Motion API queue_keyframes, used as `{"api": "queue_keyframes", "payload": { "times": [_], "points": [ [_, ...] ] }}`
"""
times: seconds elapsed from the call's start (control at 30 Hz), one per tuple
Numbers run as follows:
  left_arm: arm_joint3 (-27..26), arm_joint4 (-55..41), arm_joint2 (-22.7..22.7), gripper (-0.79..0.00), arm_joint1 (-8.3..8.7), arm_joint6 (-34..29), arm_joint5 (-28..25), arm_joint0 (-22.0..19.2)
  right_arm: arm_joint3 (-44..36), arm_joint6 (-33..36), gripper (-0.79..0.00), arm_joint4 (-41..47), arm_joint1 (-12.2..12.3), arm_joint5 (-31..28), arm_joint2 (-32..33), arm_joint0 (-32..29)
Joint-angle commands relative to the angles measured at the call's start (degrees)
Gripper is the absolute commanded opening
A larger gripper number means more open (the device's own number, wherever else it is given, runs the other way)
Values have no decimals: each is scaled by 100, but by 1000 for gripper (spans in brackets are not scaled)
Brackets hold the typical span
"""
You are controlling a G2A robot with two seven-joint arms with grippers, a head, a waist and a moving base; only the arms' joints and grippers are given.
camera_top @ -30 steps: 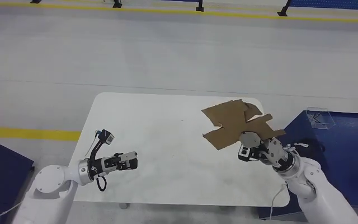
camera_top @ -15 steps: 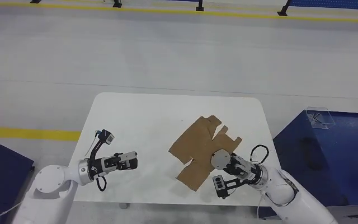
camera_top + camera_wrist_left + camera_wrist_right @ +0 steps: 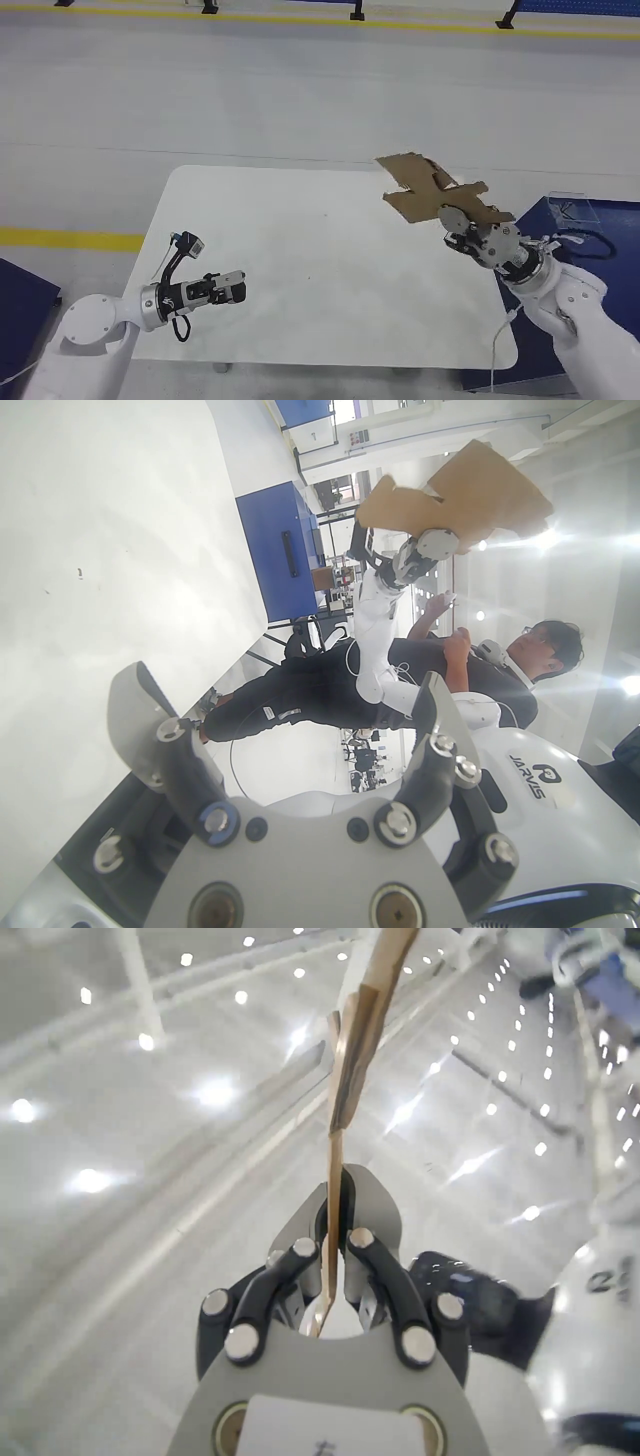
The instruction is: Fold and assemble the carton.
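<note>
Right gripper [image 3: 336, 1208] clamped on the carton blank [image 3: 425, 185], swung it back up from low over the table [image 3: 300, 250]. It's now airborne by the far-right corner. Left gripper [image 3: 285, 687] open, empty. Nothing folded yet imo.

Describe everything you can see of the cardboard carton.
The carton is a flat, unfolded blank of brown cardboard with notched flaps along its edges. It hangs clear of the table, tilted, near the far corner on the right arm's side. Only the right end effector touches it, shut on one edge.
</note>
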Motion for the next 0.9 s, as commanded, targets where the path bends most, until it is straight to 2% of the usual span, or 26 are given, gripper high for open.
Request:
{"api": "queue_keyframes", "payload": {
  "times": [0.0, 0.1, 0.2, 0.3, 0.43, 0.87],
  "points": [
    [0, 0, 0, 0, 0, 0, 0, 0, 3, 761, -785, -1333, -33, -1241, 13, -198],
    [0, 0, 0, 0, 0, 0, 0, 0, 1, 1021, -785, -2214, -76, -2195, 10, -352],
    [0, 0, 0, 0, 0, 0, 0, 0, 93, 999, -785, -3085, -119, -2901, -97, -379],
    [0, 0, 0, 0, 0, 0, 0, 0, 293, 891, -785, -4177, -178, -3867, -292, -323],
    [0, 0, 0, 0, 0, 0, 0, 0, 621, 662, -785, -4874, -290, -4673, -653, -137],
    [0, 0, 0, 0, 0, 0, 0, 0, 699, 621, -785, -4824, -328, -4651, -793, -72]
  ]
}}
